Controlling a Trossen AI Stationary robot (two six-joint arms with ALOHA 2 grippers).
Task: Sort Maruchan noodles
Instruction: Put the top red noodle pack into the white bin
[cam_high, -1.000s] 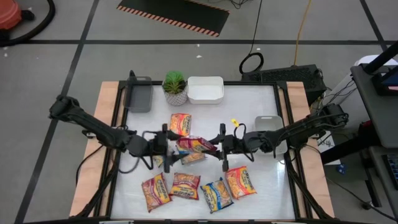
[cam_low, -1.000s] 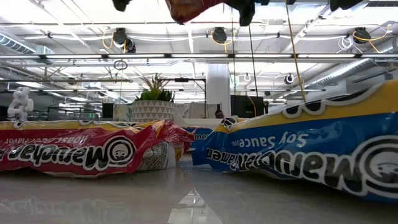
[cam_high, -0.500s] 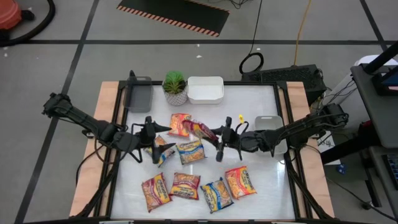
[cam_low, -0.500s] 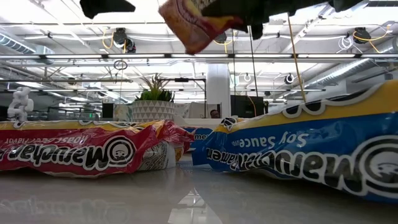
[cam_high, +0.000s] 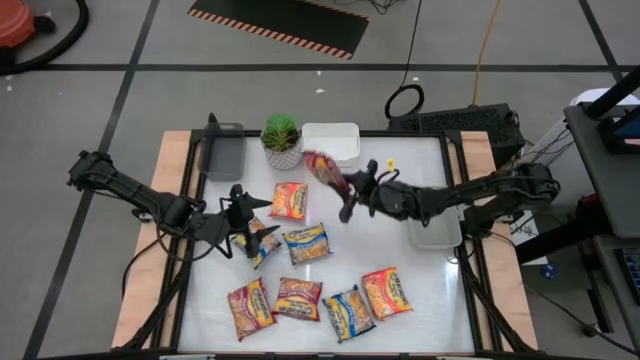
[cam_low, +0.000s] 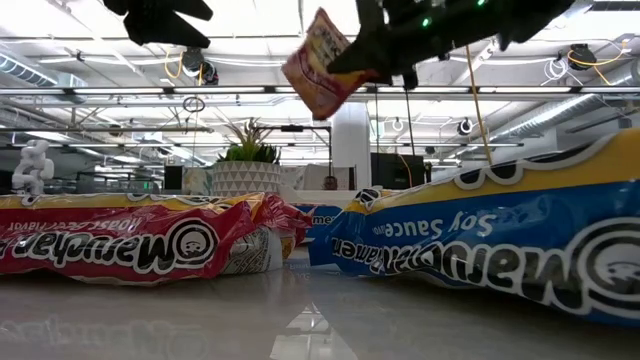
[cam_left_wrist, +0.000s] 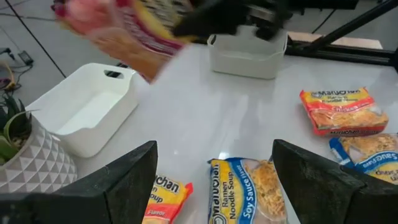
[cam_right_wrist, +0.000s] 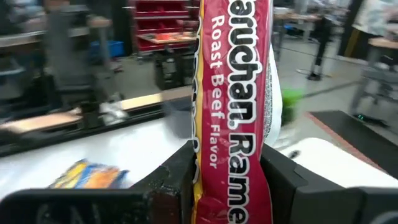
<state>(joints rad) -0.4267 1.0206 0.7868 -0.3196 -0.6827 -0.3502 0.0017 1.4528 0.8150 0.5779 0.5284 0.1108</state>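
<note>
Several yellow-orange Maruchan packets lie flat on the white table (cam_high: 400, 250): one below the plant (cam_high: 290, 200), two mid-table (cam_high: 262, 240) (cam_high: 305, 243), and a row along the near edge (cam_high: 298, 298). My right gripper (cam_high: 348, 190) is shut on a red-trimmed Roast Beef packet (cam_high: 322, 168), in the air just short of the white tray (cam_high: 330, 143). My left gripper (cam_high: 245, 218) is open above the table's left half, near the mid-table packets, touching nothing; in its wrist view the fingertips (cam_left_wrist: 214, 186) stand apart over a blue-trimmed packet (cam_left_wrist: 239, 193). My right gripper pinches the red-trimmed packet between its two fingers (cam_right_wrist: 177, 180), at the packet's end nearest the arm (cam_right_wrist: 233, 174). The fingers come about level from the table's right. The packet is lifted clear and sticks out beyond the fingertips, tilted, toward the white tray (cam_low: 318, 63).
A grey tray (cam_high: 222, 150) sits at the far left corner and a potted green plant (cam_high: 281, 140) next to the white tray. Another pale tray (cam_high: 435, 225) lies at the right edge, partly under my right arm. Wooden rails border the table's left and right sides.
My right gripper has carried the red-trimmed packet from mid-table up and toward the far edge, ending beside the white tray; the packet has tipped as it travelled. My left gripper has drawn back toward the table's left, away from that packet.
</note>
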